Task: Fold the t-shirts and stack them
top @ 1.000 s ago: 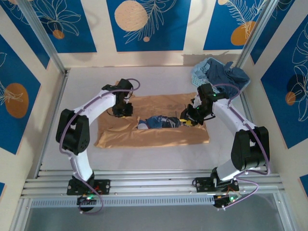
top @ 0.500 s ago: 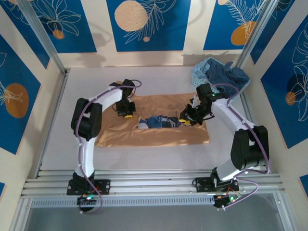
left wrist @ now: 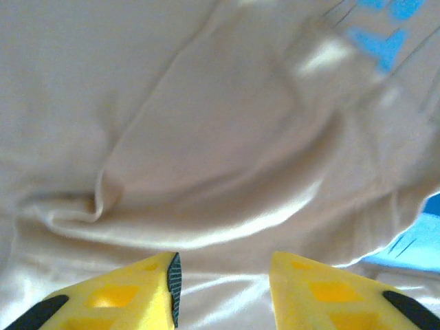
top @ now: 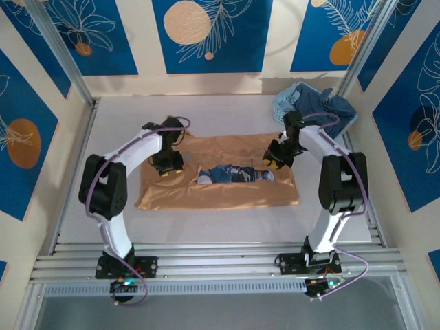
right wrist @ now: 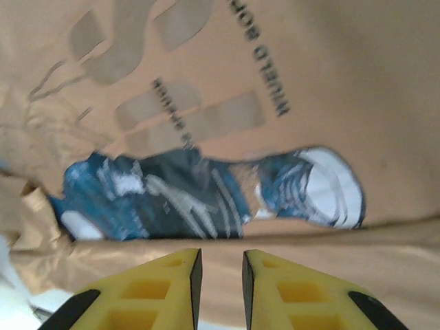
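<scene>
The tan-orange t-shirt [top: 220,196] lies flat mid-table, its lower part folded up so that a band of the blue-and-white print [top: 234,174] shows. My left gripper [top: 167,167] hovers over the shirt's left part. In the left wrist view the left gripper [left wrist: 223,265] is open, with bare tan cloth [left wrist: 206,137] beneath it. My right gripper [top: 273,161] is at the print's right end. In the right wrist view the right gripper [right wrist: 220,258] has its pads nearly together in the air above a tan fold, just below the print [right wrist: 206,196]. The dark blue t-shirt [top: 324,106] sits crumpled in the basket.
The light-blue lattice basket [top: 283,104] stands at the back right corner, close behind the right arm. White table surface [top: 117,137] surrounds the shirt. Metal frame posts and rails border the table on the left, right and front.
The left gripper has opened and let go of the tan cloth, shifting slightly left. The right gripper has moved a little toward the back, uncovering the print's right end.
</scene>
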Controlling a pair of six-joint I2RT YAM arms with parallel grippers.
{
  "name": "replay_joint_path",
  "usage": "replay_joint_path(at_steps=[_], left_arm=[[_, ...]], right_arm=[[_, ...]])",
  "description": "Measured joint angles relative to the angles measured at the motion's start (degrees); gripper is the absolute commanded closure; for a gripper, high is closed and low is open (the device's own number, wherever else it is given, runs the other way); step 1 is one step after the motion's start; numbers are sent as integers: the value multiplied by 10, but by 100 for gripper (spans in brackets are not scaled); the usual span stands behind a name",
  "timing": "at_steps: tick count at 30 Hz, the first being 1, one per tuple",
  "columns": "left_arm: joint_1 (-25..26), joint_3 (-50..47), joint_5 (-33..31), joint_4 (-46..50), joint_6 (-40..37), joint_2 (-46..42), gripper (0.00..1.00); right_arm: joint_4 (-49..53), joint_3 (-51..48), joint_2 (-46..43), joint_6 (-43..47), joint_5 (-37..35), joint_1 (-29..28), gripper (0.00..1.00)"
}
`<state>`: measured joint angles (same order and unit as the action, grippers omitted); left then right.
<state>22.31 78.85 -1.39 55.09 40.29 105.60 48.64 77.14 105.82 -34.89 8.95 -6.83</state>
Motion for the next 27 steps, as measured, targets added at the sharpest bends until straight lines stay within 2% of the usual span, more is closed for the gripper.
replay_joint_path(at_steps=[5,8,16,19,23,27], left_arm=[[-14,-65,2,-12,38,18,65],[-31,-90,-2,-20,50,22,65],[-79,-205,1,-43,72,-68,64],[-95,-217,-2,-29,72,-81,60],[-98,-154,-6,-19,67,-81,54],[-103,48,-5,-24,58,-15,52]], right_arm=[[22,20,74,-7,-37,-6,74],[43,12,89,-18,-53,-15,73],[61,-94,26,-66,-33,-66,71],[76,-116,7,-82,-30,-86,68],[68,-105,-24,-85,-37,-91,55],[43,-44,-51,-61,-40,-83,53]])
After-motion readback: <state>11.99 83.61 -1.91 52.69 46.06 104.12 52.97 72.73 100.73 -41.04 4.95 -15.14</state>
